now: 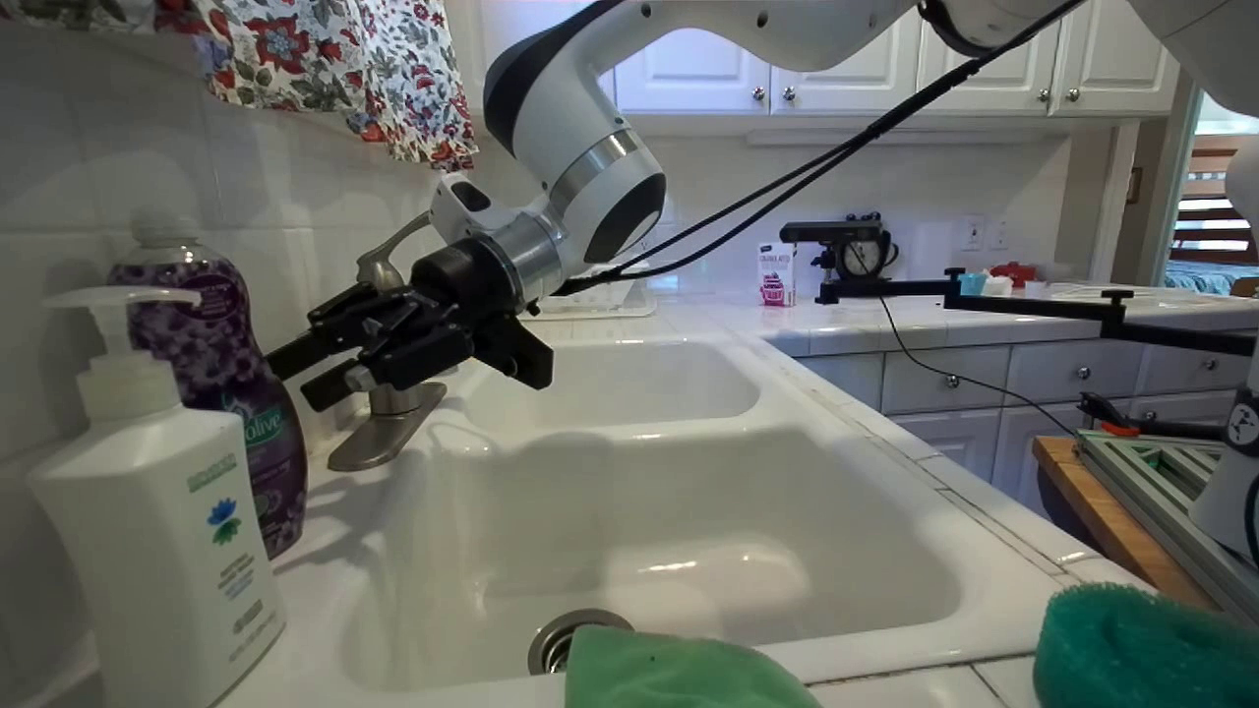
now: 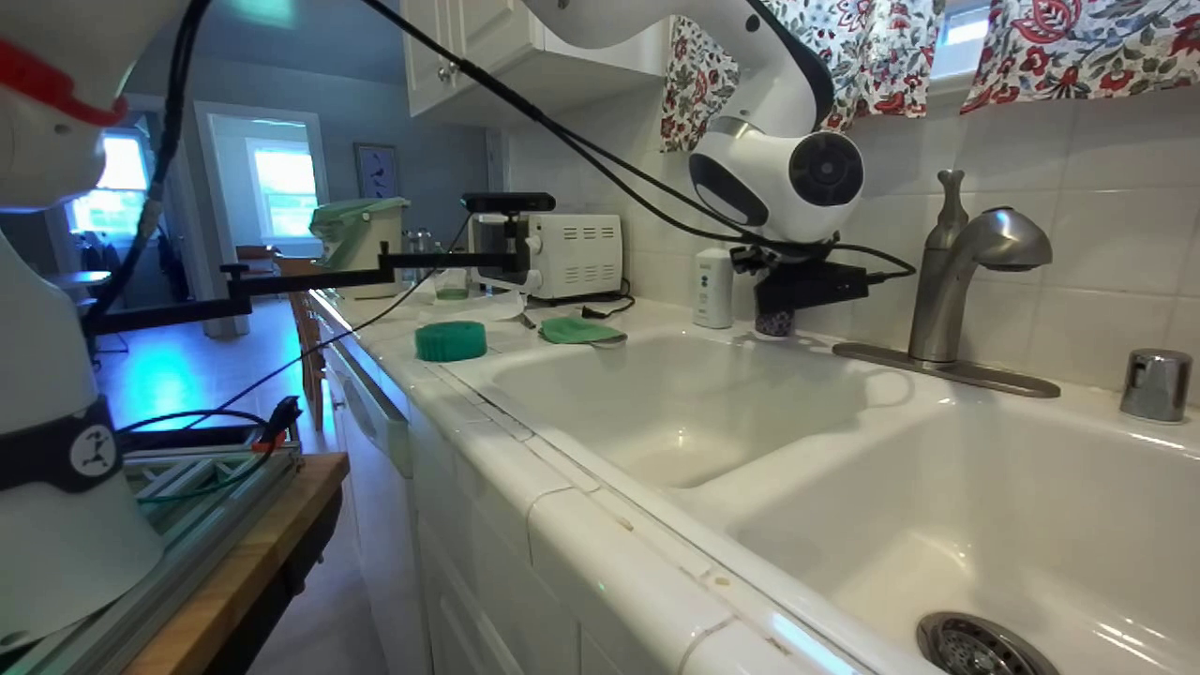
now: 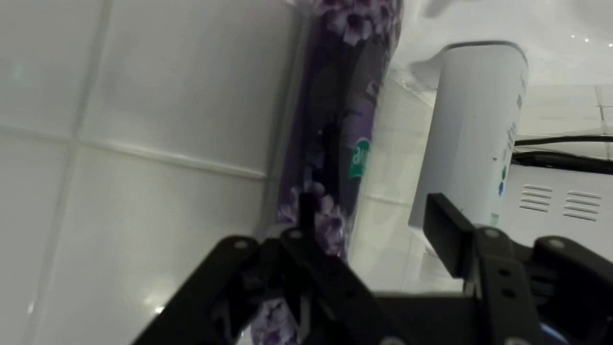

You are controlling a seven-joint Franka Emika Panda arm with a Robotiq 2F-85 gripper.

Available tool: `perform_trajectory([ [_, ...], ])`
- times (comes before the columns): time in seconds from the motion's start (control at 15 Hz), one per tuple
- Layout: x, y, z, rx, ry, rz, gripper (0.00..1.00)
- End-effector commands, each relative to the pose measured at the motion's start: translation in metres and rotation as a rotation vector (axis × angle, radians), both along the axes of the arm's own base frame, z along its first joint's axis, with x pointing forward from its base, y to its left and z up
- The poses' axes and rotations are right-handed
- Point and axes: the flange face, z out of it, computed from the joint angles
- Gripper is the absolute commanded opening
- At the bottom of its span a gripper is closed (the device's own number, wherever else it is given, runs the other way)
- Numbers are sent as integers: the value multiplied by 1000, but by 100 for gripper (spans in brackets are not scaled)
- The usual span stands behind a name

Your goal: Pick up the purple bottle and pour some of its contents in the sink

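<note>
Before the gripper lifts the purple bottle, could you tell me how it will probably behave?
The purple bottle may feel heavy, if the purple reaching nearly to its shoulder is liquid. Its glossy surface could be slippery. Being tall and slim, it might tip if pushed near the top.

Can't see all of the purple bottle: partly behind the white pump bottle in an exterior view, cut off by the edge, blurry and partly covered by the gripper in the wrist view. Can't see the whole sink drain behind the green cloth.
</note>
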Motion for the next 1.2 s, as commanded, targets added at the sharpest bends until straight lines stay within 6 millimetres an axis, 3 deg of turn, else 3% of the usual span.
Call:
perform_trajectory([
  [0.0,15,3,-7,-7,-23,16,61],
  [1.13,33,8,-7,-2,-54,18,66],
])
